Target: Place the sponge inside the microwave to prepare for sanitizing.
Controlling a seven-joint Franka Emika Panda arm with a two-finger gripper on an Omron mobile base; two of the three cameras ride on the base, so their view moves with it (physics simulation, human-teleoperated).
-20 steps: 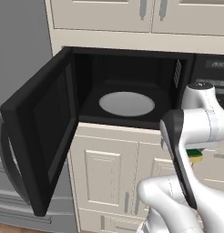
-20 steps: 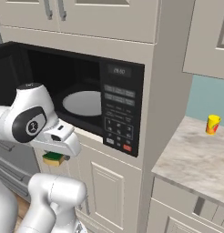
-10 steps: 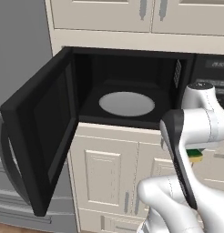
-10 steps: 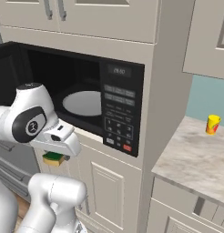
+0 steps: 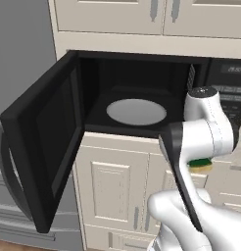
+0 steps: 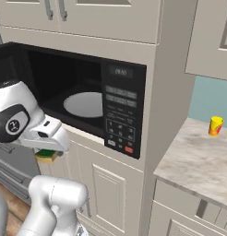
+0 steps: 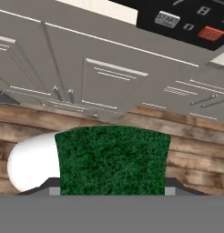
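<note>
The sponge (image 7: pixel 114 159), green face toward the hand camera and yellow layer beneath, sits between my fingers. My gripper (image 7: pixel 113 189) is shut on it. It hangs in front of the lower cabinet doors, below the microwave's (image 5: pixel 142 78) front edge and under its button panel (image 6: pixel 122 110). The sponge (image 5: pixel 200 164) peeks out beneath my white wrist, and its yellow side (image 6: pixel 47 156) shows under the hand. The microwave door (image 5: pixel 39 142) stands swung open to the left. Inside lies the grey round turntable (image 5: pixel 136 112), bare.
A small yellow-orange cup (image 6: pixel 216 126) stands on the marble counter (image 6: pixel 198 161) to the right. Cream cabinet doors (image 7: pixel 114 86) are just ahead of the hand, over a wooden floor (image 7: pixel 196 154). A grey fridge (image 5: pixel 19 59) lies left, behind the open door.
</note>
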